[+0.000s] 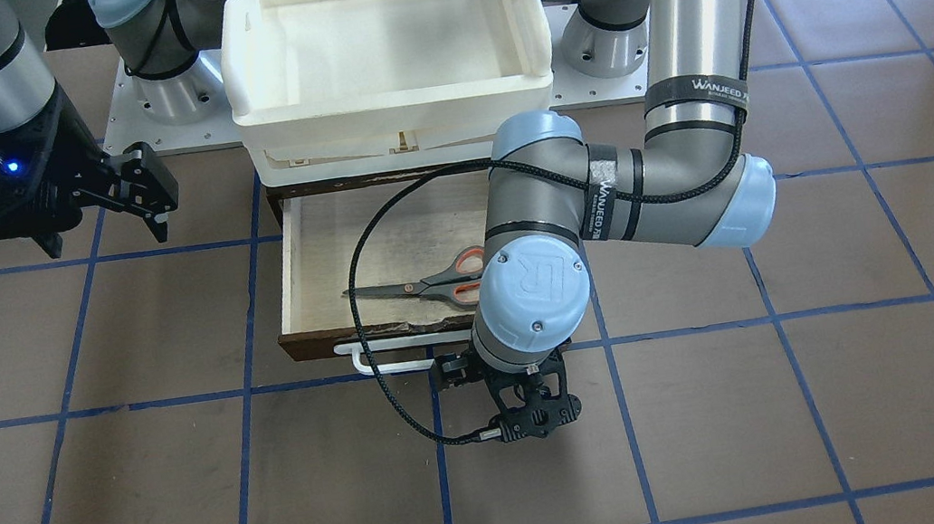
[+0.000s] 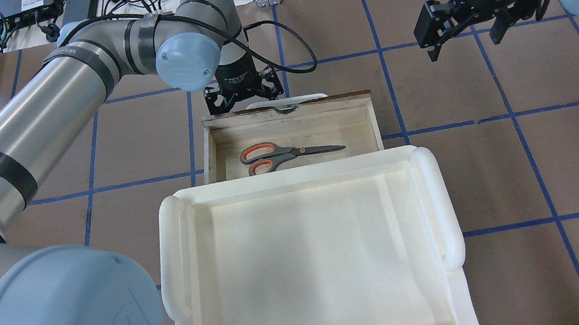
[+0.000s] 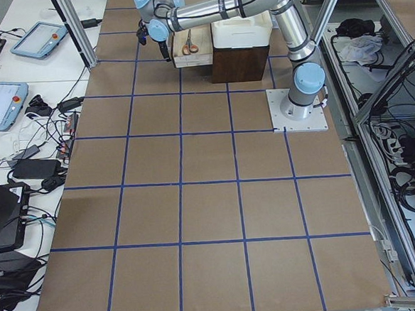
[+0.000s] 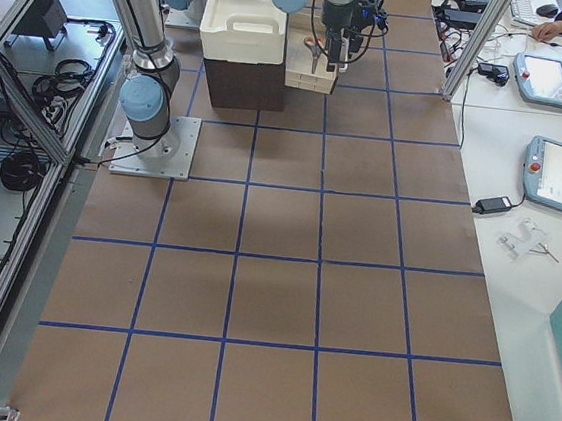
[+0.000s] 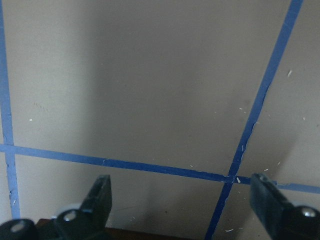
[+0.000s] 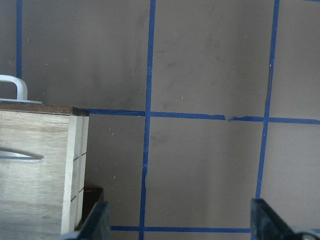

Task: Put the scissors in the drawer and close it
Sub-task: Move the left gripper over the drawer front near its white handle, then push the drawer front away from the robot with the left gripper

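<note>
The white plastic tray (image 2: 445, 203) rests on the cabinet above the pulled-out drawer (image 2: 374, 122), whose rigid wood should slide under a square push on its front or white bar handle (image 1: 389, 360). The left gripper (image 5: 180, 182) hangs spread and empty just beyond that handle, and the right gripper (image 2: 464, 44), also spread, is well aside. The scissors (image 2: 288, 154), light and hard, lie flat inside, seemingly too low to snag.

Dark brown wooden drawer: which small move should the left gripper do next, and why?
Probably push the dark brown wooden drawer shut with the open left gripper, which stands before its front: the orange-and-grey-handled silver scissors already lie inside the open drawer.
</note>
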Controlling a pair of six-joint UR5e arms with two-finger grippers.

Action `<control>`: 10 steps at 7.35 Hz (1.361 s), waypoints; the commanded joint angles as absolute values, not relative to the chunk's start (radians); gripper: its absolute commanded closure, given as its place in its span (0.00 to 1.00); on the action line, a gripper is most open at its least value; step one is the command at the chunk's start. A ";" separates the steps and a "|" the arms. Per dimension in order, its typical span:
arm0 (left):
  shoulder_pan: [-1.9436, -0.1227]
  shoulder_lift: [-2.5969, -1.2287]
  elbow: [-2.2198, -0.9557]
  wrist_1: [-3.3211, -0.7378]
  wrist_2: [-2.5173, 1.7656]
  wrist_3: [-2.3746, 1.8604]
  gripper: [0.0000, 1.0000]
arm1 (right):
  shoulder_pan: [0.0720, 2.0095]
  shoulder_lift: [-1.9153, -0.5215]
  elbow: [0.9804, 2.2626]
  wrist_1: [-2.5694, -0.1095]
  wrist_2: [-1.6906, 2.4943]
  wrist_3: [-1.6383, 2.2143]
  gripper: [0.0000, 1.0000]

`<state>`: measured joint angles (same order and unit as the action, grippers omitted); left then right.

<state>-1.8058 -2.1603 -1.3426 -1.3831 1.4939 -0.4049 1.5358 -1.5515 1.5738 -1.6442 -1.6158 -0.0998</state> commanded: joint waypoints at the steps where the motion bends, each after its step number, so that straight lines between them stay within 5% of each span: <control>1: -1.812 -2.141 -1.344 -1.414 1.496 -0.405 0.00 | 1.536 -1.551 1.574 -1.647 -1.615 -0.100 0.00; 10: -1.810 -2.059 -1.405 -1.491 1.500 -0.393 0.00 | 1.536 -1.551 1.574 -1.649 -1.615 -0.100 0.00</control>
<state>-1.8101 -2.0727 -1.3998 -1.4613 1.5004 -0.3905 1.5355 -1.5509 1.5738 -1.6502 -1.6153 -0.0997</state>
